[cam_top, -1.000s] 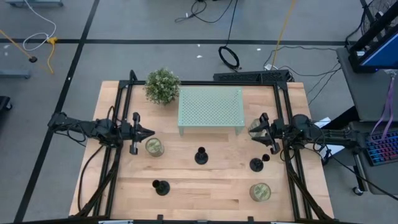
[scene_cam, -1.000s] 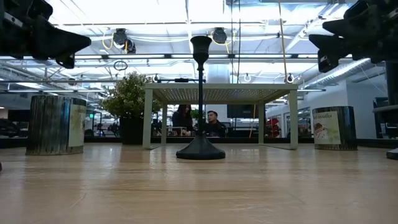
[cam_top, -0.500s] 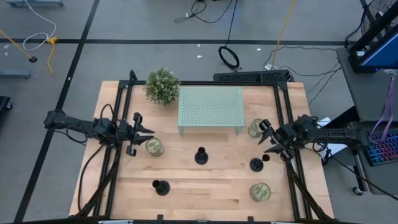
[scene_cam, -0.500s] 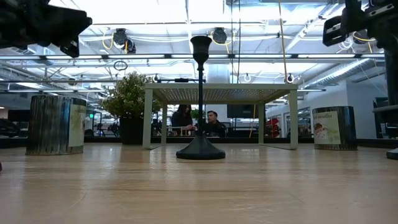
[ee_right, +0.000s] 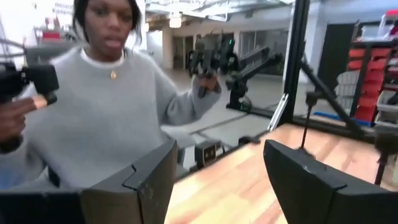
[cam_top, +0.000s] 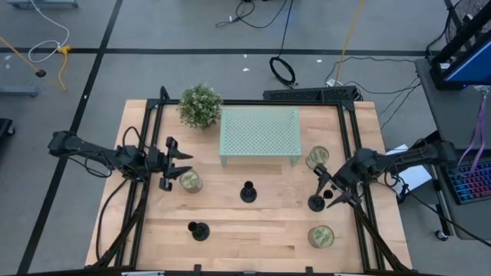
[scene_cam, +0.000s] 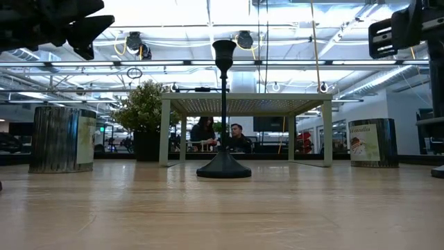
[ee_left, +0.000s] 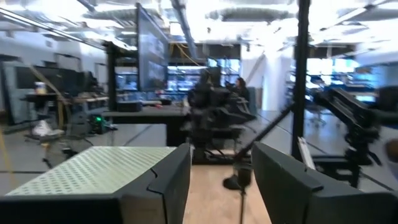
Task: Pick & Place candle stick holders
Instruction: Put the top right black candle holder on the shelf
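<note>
Three black candle stick holders stand upright on their round bases on the wooden table: one at the middle, one near the front left, one at the right. My left gripper hovers open at the table's left, level, pointing right, next to a gold-green jar. My right gripper hangs open at the right, slanting toward the near left, just beside the right holder. Neither gripper holds anything.
A pale green perforated shelf stands at the back middle, a potted plant to its left. Two more jars sit at the right and near right. A person in a grey sweater stands beyond the near edge.
My left gripper has opened from shut while rising a little beside the jar. My right gripper has gone toward the table's near edge and turned from pointing left to slanting near-left, coming close to the right candle stick holder. Nothing on the table has moved.
</note>
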Action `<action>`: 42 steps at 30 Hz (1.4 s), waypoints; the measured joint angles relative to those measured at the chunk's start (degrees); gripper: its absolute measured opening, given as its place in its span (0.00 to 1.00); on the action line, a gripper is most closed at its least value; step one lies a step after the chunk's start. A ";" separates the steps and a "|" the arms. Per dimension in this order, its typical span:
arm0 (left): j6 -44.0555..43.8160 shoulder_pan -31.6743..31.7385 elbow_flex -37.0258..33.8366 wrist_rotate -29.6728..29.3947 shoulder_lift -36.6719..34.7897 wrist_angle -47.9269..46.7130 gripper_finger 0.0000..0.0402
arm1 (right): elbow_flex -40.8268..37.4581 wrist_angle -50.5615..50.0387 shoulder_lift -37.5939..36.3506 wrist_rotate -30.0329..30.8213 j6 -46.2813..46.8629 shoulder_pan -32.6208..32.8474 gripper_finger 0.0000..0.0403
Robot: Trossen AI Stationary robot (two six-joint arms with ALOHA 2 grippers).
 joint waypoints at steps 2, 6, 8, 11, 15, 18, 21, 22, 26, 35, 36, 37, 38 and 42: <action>0.00 0.00 0.00 -1.16 -0.02 0.18 0.44 | 0.00 -1.56 1.39 0.09 -1.53 0.39 0.59; 0.00 0.00 0.00 -1.36 -0.02 0.18 0.44 | 0.00 -2.58 3.69 1.39 -3.57 0.39 0.59; -0.02 0.00 0.00 -1.37 -0.02 0.18 0.44 | 0.00 -2.60 4.63 1.60 -4.25 0.39 0.58; 0.14 0.00 0.00 -1.37 -0.02 0.16 0.44 | 0.00 -4.67 5.85 1.60 -4.61 0.39 0.56; 1.64 0.00 0.00 -1.39 -0.02 0.11 0.44 | 0.00 -7.20 7.49 1.62 -4.04 0.39 0.49; 1.84 0.00 0.00 -1.39 -0.02 -0.13 0.44 | 0.00 -8.50 8.17 1.60 -4.13 0.39 0.41; 1.93 0.00 0.00 -1.39 -0.02 -0.98 0.44 | 0.00 -8.99 8.54 1.60 -3.99 0.39 0.30; 1.97 0.00 0.00 -1.39 -0.02 -1.42 0.44 | 0.00 -8.96 8.55 1.60 -3.99 0.39 0.26; 2.71 0.00 0.00 -1.43 -0.01 -3.38 0.44 | 0.00 -8.22 8.58 1.82 -3.99 0.39 0.17; 8.04 0.00 0.00 -1.55 -0.02 -4.22 0.44 | 0.08 14.52 8.60 19.62 -3.96 0.37 0.17; 8.72 0.00 0.00 -1.55 -0.02 -4.21 0.44 | 0.44 17.74 8.60 22.39 -4.08 0.37 0.17; 9.47 0.00 0.00 -1.55 -0.02 -4.19 0.44 | 1.07 20.39 8.58 25.55 -4.39 0.37 0.17; 10.08 0.00 0.00 -1.55 -0.02 -4.18 0.44 | 2.05 22.10 8.55 28.65 -4.82 0.37 0.17; 11.06 0.00 0.00 -1.55 -0.02 -3.51 0.44 | 7.68 22.88 8.82 44.78 -8.50 0.24 0.17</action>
